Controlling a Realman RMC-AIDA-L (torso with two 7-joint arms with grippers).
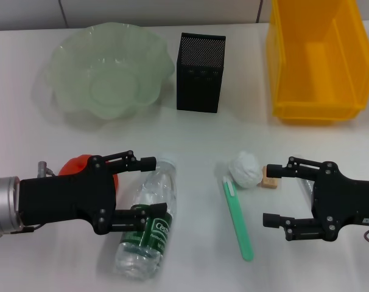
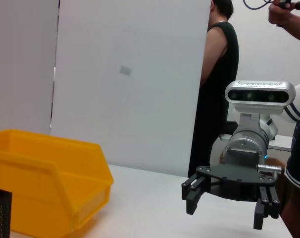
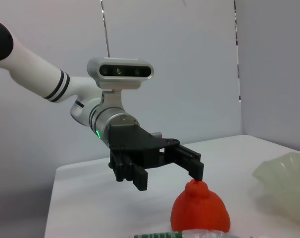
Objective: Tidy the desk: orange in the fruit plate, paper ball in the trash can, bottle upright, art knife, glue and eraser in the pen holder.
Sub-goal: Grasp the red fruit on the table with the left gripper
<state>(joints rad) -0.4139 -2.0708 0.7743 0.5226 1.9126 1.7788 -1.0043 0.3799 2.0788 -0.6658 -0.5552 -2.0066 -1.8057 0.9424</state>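
I am working over a white desk (image 1: 196,134). The left tool (image 1: 147,188), released, is hovering above the bottle (image 1: 147,225), which is lying lengthwise toward me; the orange (image 1: 75,165) is sitting behind it. The right tool (image 1: 273,196) is waiting released.

Orange (image 1: 75,165) mostly hidden behind left hand (image 1: 153,188) in head view. Eraser (image 1: 270,182) partly covered by right hand (image 1: 271,194) finger. Bin (image 1: 315,61) cut off by top edge. Bottle (image 1: 145,234) label partly blocked by lower finger.
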